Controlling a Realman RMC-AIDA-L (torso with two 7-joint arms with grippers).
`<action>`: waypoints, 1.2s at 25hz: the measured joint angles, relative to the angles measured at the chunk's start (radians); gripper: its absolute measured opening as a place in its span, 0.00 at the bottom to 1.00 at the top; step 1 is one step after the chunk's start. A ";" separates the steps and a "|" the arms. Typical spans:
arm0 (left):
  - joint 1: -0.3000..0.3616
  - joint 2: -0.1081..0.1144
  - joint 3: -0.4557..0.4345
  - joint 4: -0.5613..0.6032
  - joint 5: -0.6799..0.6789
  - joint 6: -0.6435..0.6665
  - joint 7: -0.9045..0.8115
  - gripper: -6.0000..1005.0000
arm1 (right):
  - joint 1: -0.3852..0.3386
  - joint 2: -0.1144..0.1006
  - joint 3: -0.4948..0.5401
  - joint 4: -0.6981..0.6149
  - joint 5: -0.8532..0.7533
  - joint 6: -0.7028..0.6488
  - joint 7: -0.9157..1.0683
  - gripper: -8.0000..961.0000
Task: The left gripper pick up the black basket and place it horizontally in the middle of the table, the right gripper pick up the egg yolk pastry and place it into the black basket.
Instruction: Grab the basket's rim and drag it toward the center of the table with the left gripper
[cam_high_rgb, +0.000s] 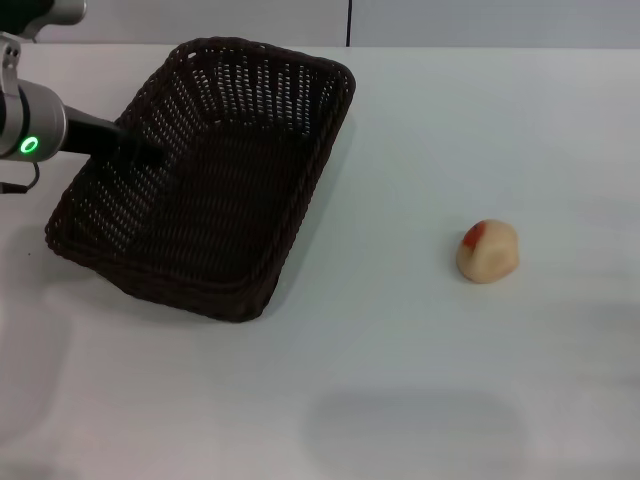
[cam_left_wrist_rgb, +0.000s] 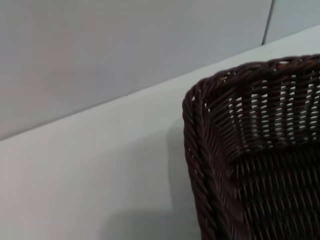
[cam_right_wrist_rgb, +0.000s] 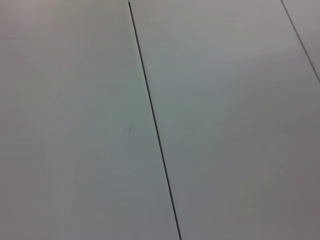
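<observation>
Reaching in from the left edge of the head view, the left gripper (cam_high_rgb: 140, 150) comes off a silver arm w/ a lit green ring, its black end lying over the left rim of the black basket (cam_high_rgb: 215, 215) and dark against the weave. Can't tell whether its fingers are spread or pinching the rim; they blend into the wicker. Basket sits on the left-centre of the table (cam_high_rgb: 400, 380), skewed at an angle, far end toward the back edge. Inside shows only woven bottom, nothing in it. Left wrist view shows one braided corner of the basket (cam_left_wrist_rgb: 200, 140) & openwork wall, w/ white tabletop (cam_left_wrist_rgb: 100, 165) beside it. Egg yolk pastry (cam_high_rgb: 487, 250) rests on the table well to the right of the basket, apart from it, orange-red patch on its upper left. Right gripper isn't seen in any view.
</observation>
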 joint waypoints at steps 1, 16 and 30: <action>-0.003 0.000 -0.001 0.008 0.000 0.001 -0.001 0.77 | 0.000 0.000 0.000 0.000 0.000 0.000 0.000 0.85; -0.004 -0.001 0.007 -0.013 0.009 -0.008 0.017 0.47 | -0.002 0.001 0.000 0.000 -0.005 0.000 0.003 0.85; 0.003 0.000 -0.001 -0.059 -0.009 -0.023 0.142 0.28 | 0.001 0.000 0.000 0.006 -0.006 -0.007 0.004 0.85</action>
